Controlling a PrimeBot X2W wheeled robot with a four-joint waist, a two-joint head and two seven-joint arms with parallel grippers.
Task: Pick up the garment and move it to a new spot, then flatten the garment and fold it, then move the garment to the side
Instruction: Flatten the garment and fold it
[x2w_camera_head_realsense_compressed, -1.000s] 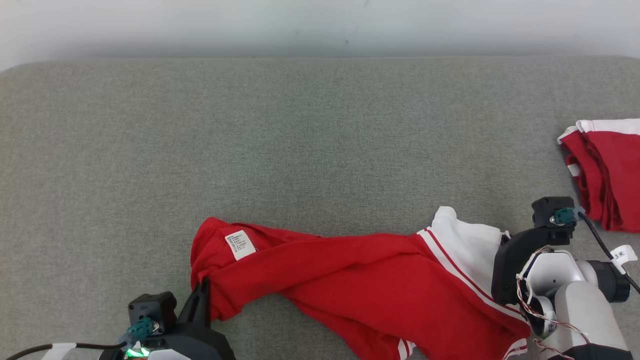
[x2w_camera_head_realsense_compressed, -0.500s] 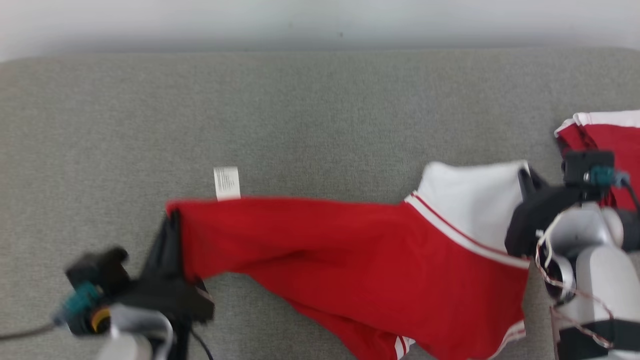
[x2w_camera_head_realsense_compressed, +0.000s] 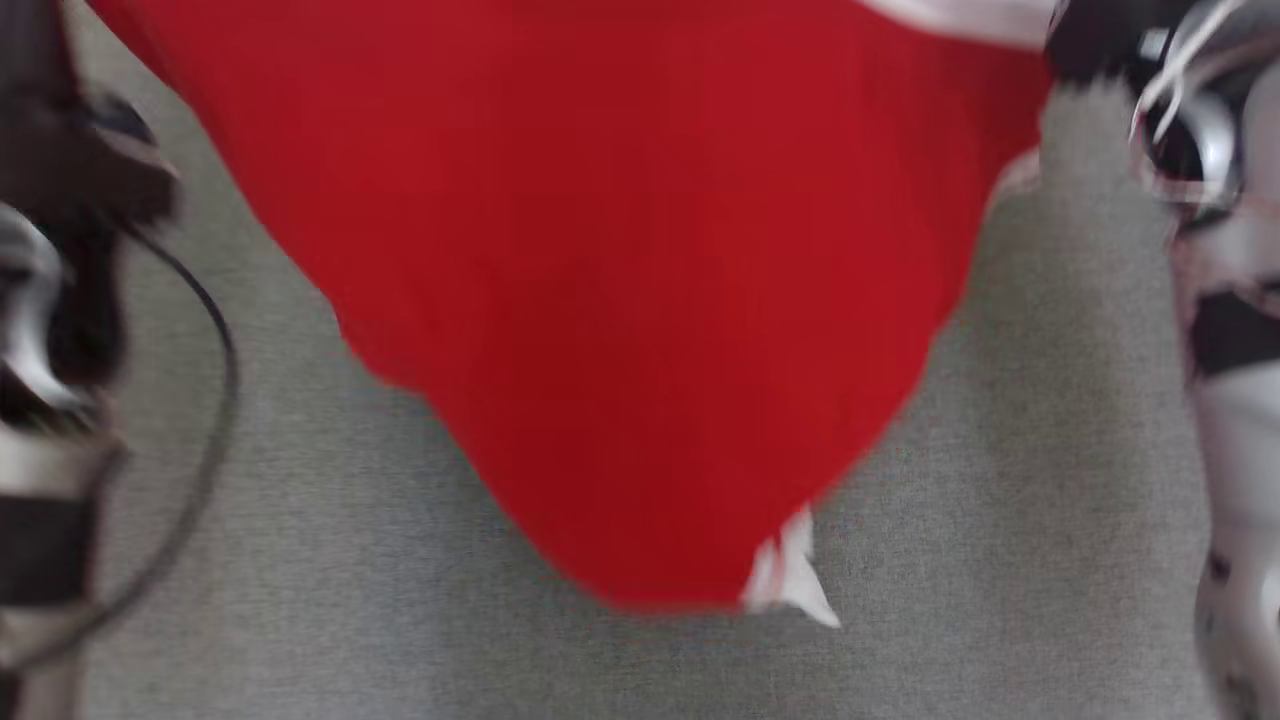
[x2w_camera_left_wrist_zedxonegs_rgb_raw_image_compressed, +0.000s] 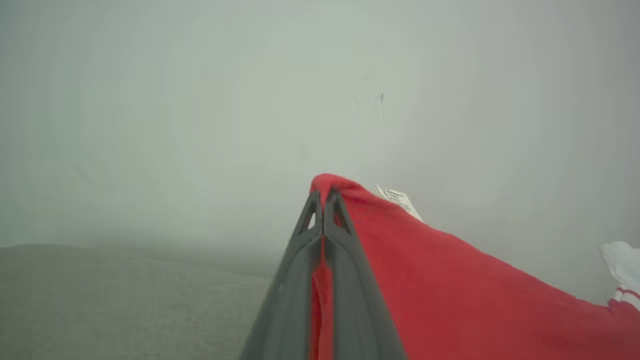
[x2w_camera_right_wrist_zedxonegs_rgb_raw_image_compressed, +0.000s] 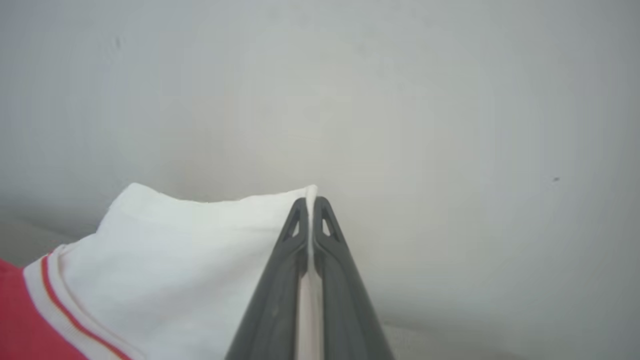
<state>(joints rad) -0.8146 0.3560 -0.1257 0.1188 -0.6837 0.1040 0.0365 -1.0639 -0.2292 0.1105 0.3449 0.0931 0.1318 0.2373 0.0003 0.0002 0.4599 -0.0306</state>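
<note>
- Two grippers hold a red garment (x2w_camera_head_realsense_compressed: 620, 250) stretched between them above a grey fabric surface (x2w_camera_head_realsense_compressed: 1000, 520).
- The left gripper (x2w_camera_left_wrist_zedxonegs_rgb_raw_image_compressed: 322, 192) is clamped on a red corner, just beside a white label (x2w_camera_left_wrist_zedxonegs_rgb_raw_image_compressed: 398, 198).
- The right gripper (x2w_camera_right_wrist_zedxonegs_rgb_raw_image_compressed: 310, 200) is pinched on the garment's white panel (x2w_camera_right_wrist_zedxonegs_rgb_raw_image_compressed: 190, 260).
- Motion blur smears the head view.

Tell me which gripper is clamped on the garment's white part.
The right gripper: it pinches the white edge of the garment, while the left gripper pinches red cloth beside the label.
</note>
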